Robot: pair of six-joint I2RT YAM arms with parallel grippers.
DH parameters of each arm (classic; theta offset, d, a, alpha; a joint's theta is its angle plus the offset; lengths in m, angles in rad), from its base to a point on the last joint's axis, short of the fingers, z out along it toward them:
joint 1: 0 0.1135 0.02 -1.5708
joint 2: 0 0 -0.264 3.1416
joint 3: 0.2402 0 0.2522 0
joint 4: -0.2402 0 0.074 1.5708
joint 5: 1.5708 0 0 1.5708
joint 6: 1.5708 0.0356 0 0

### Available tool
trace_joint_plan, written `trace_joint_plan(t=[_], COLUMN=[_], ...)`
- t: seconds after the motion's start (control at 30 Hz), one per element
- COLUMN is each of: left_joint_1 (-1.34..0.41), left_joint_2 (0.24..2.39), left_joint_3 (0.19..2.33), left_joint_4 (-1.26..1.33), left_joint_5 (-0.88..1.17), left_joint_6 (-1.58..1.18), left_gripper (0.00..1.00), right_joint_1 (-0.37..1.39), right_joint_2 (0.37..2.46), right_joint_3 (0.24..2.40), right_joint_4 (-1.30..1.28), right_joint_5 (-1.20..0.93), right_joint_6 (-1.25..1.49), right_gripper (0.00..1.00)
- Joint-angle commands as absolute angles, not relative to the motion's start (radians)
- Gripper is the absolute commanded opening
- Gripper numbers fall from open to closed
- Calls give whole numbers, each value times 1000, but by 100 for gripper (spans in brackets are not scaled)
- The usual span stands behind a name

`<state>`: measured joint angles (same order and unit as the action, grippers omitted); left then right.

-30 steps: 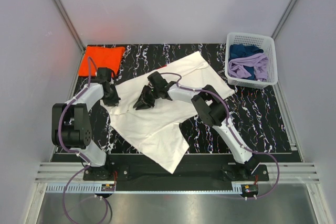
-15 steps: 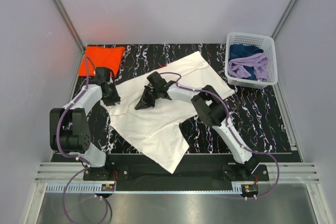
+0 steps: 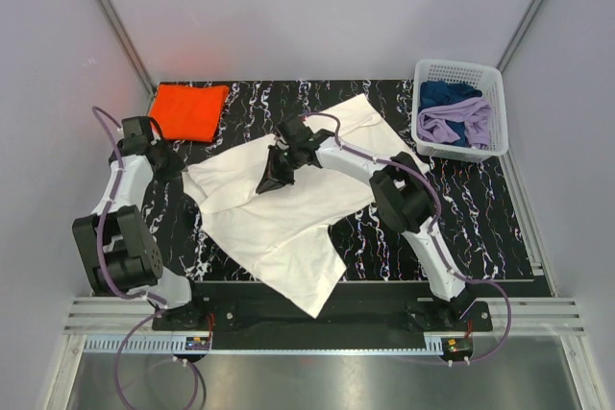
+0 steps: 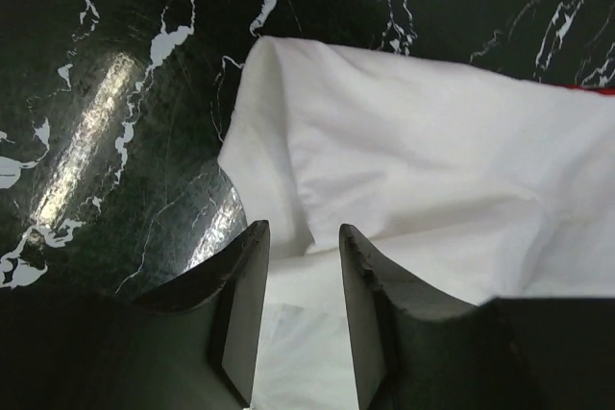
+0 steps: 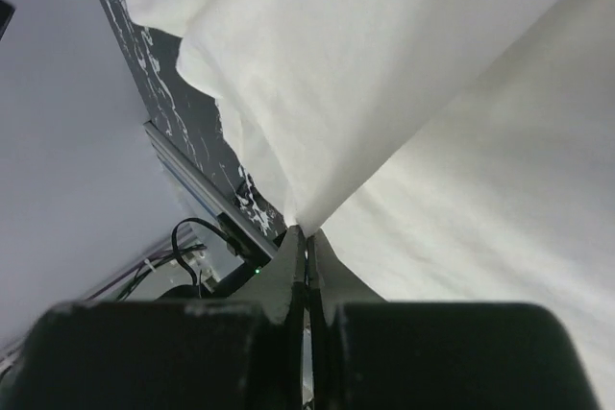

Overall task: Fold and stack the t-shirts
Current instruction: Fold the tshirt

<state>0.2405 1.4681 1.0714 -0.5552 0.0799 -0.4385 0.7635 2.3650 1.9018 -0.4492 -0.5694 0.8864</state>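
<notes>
1. Mid-table, we find the white t-shirt spread loose and rumpled on the black marbled table. One corner reaches the near edge and another runs toward the far right.
2. We see the right gripper over the far-middle part of that shirt. Its jaws are pressed together on a pinched ridge of white cloth. In the wrist view the cloth rises from the tips as a peaked fold.
3. The left gripper hangs at the shirt's left edge, jaws a modest gap apart with nothing held between them. In its wrist view the tips sit over the shirt's doubled edge, with bare table to the left. We cannot tell whether they touch the cloth.
4. The orange t-shirt lies folded flat at the far left corner of the table, apart from the white one.
5. A white basket stands at the far right and holds a blue cloth and a purple cloth. The white shirt's far right corner comes near it without touching.
</notes>
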Motion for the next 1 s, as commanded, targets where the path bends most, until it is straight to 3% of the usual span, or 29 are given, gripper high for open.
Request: trace_joint_plan(t=[0.0, 0.2, 0.37, 0.6, 0.97], left_joint_1=[291, 327, 333, 334, 336], left_joint_2=[1537, 1627, 1720, 1681, 1605], left_joint_3=[1106, 1106, 1123, 1101, 1095], left_joint_4=[-494, -471, -514, -503, -497], left_joint_5=[184, 187, 130, 98, 130], left_joint_6=[-482, -495, -518, -494, -488], left_gripper=[34, 25, 26, 25, 26], right_joint_1=[747, 712, 675, 644, 640], right_joint_2=[2258, 2197, 2137, 2080, 2227], right_joint_3=[1914, 1867, 1803, 1678, 1755], right_joint_4=[-531, -591, -612, -629, -634], right_joint_5=[-591, -598, -672, -706, -761], right_joint_6=[781, 733, 707, 661, 620], right_gripper=[0, 0, 0, 0, 4])
